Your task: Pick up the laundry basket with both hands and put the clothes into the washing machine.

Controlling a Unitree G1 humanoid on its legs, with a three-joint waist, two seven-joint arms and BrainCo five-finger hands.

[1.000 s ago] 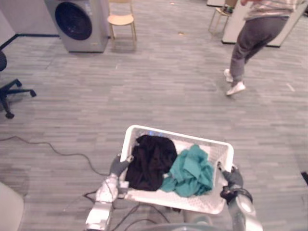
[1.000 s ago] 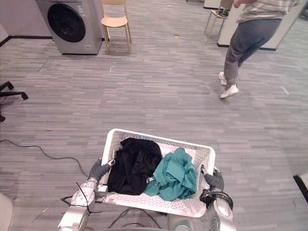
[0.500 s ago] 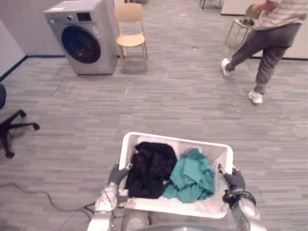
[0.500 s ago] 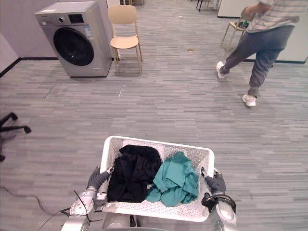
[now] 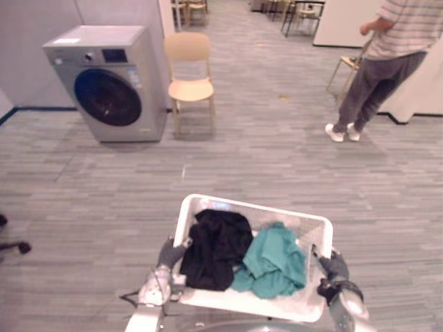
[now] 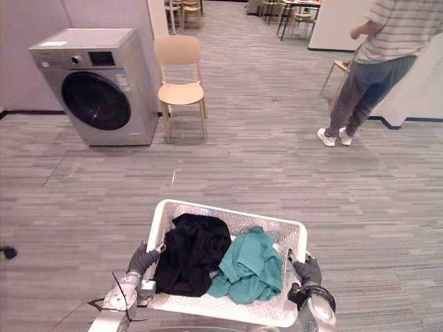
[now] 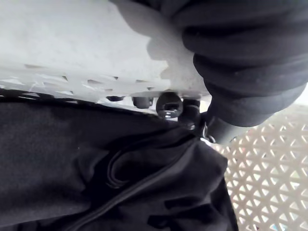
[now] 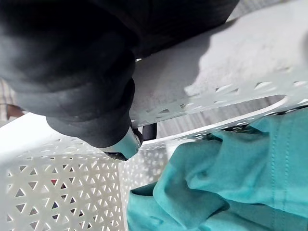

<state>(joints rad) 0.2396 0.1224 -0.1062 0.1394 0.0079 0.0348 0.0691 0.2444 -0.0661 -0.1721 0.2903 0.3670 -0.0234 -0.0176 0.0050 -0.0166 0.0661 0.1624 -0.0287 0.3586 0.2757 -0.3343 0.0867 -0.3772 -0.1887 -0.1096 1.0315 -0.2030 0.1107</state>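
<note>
Already lifted: basket up, washer yet to reach

- Basket: white and perforated, carried clear of the floor between the two hands. The pick-up is done, by my reckoning.
- Left hand: fingers curled round the rim at its side. Its wrist view shows dark tips tucked beneath the white plastic.
- Right hand: the same hold on the opposite rim, fingers wrapped under the edge.
- Black garment: heaped in the basket just inside the left hand.
- Teal garment: bunched just inside the right hand, touching the black one.
- Washing machine: well ahead of the left hand and out to its side, round door looking shut. Left to do, as I judge it: the walk across, the door, and loading both garments.
- Chair: just beside the machine, on the side nearer the right hand.
- Changes from a moment ago: the view has swung upward, so machine and chair now show whole. That is the camera's move, not theirs. The person far beyond the right hand was mid-stride and now stands with feet together. Basket, clothes and both grips are unchanged.
</note>
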